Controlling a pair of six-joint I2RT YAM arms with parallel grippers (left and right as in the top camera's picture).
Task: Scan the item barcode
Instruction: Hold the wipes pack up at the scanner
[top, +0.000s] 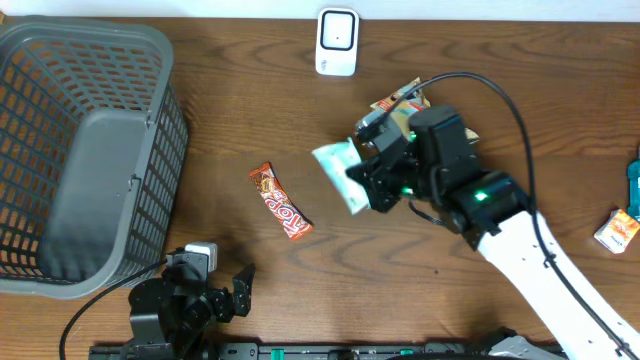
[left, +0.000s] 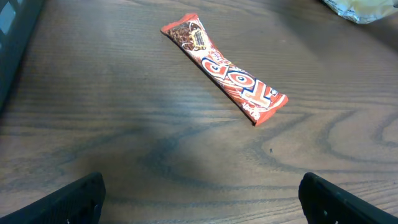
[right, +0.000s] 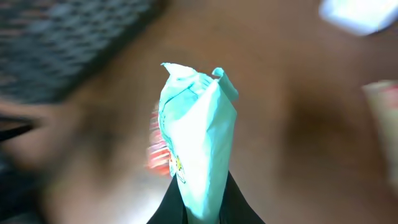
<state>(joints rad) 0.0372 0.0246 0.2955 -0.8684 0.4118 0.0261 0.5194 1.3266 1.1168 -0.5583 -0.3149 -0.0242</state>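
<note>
The left gripper is standing wide open at the desk's front edge, near a diagonally lying red candy bar. Right of centre, the right gripper is clamping a pale green packet, its long axis pointing leftward.

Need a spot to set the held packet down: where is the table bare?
Bare wood: between the grey plastic mesh basket and the red candy bar; right of the white scanner. Crowded around the right gripper holding the pale green packet.

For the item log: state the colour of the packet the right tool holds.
Pale mint green; the packet shows best in the right wrist view.
</note>
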